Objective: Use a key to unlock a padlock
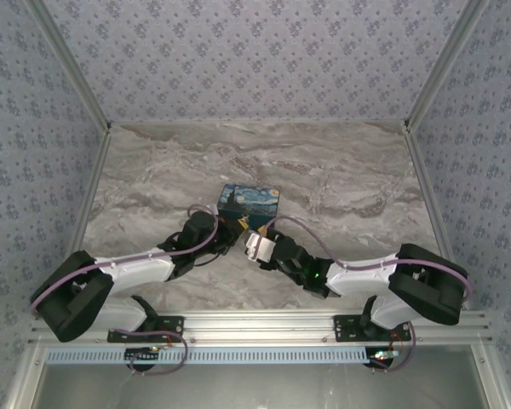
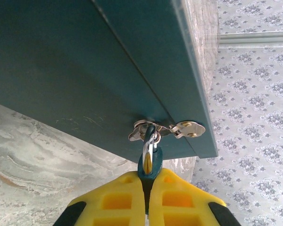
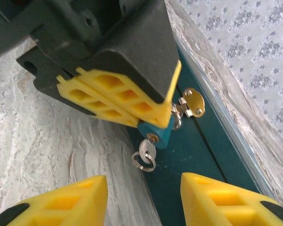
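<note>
Right gripper (image 3: 144,186) up close, jaws apart and empty, key (image 3: 146,150) just ahead. Left gripper (image 2: 147,183) is clamped on the tiny padlock (image 2: 149,165), which hangs off the box (image 1: 249,204) mid-desk (image 1: 349,170). I'd guess it's light, slick and swingy, so pinch the key's flat head.

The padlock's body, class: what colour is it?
The padlock is teal-blue, clearest in the right wrist view.

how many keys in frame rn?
1. The key is stuck in the keyhole end of the padlock, its ring dangling. The left gripper pinches the padlock at the box front. More could be hidden under the arms.
</note>
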